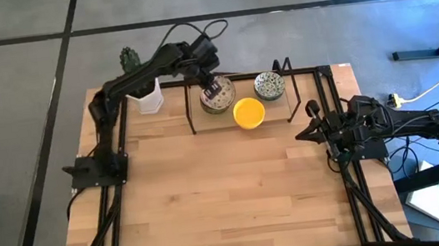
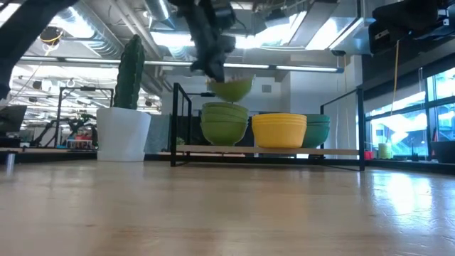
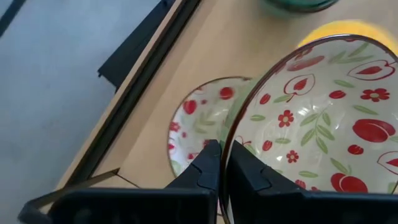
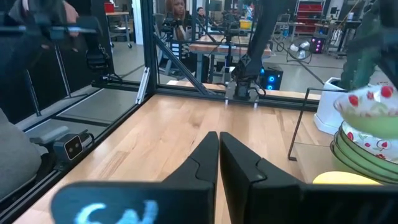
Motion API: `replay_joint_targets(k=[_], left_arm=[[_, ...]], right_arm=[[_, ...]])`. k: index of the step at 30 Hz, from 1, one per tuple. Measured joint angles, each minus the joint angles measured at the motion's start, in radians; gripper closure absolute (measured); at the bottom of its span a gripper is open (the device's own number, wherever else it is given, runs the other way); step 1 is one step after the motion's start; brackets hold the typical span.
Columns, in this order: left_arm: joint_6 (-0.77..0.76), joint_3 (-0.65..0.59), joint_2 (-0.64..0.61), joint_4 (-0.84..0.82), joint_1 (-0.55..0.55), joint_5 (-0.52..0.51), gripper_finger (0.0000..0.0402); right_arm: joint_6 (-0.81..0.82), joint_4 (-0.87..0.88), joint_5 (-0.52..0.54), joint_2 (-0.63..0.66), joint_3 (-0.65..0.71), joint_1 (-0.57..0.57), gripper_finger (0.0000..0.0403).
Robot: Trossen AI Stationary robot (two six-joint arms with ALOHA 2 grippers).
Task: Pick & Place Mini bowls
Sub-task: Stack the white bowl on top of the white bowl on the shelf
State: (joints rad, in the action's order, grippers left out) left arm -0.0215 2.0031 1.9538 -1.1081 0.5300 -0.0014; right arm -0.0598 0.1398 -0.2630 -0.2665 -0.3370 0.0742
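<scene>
Three stacks of mini bowls are shown on a low black-framed shelf point(image 1: 290, 118) at the far end of the worktop point(image 1: 229, 197): a red-flowered stack point(image 1: 218, 99), a yellow stack point(image 1: 249, 112) and a grey-green stack point(image 1: 269, 85). How many bowls each stack holds cannot be counted from these views. One red-flowered bowl point(image 3: 311, 124) is held just above its stack by the left claw point(image 3: 222, 168), which is closed on the bowl's rim, one finger inside and one outside. The bowl is seen tilted in the low view. The right claw point(image 4: 219, 163) is parked at the right edge of the worktop, its fingers closed on nothing. One white cactus pot point(image 1: 147, 96) stands just beside the shelf. A rim pinch on a glazed bowl is judged a slippery hold, so the bowl could swing or drop onto the stack if moved sharply. A low carry could also clip the shelf frame or the neighbouring yellow stack.
</scene>
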Motion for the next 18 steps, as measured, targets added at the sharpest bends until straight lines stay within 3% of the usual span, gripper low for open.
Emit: replay_joint_targets(k=[18], left_arm=[[0.009, 0.005, 0.062, -0.019, 0.04, 0.004, 0.0394]], right_arm=[[-0.004, 0.0, 0.0, 0.0, 0.0, 0.0, 0.0385]])
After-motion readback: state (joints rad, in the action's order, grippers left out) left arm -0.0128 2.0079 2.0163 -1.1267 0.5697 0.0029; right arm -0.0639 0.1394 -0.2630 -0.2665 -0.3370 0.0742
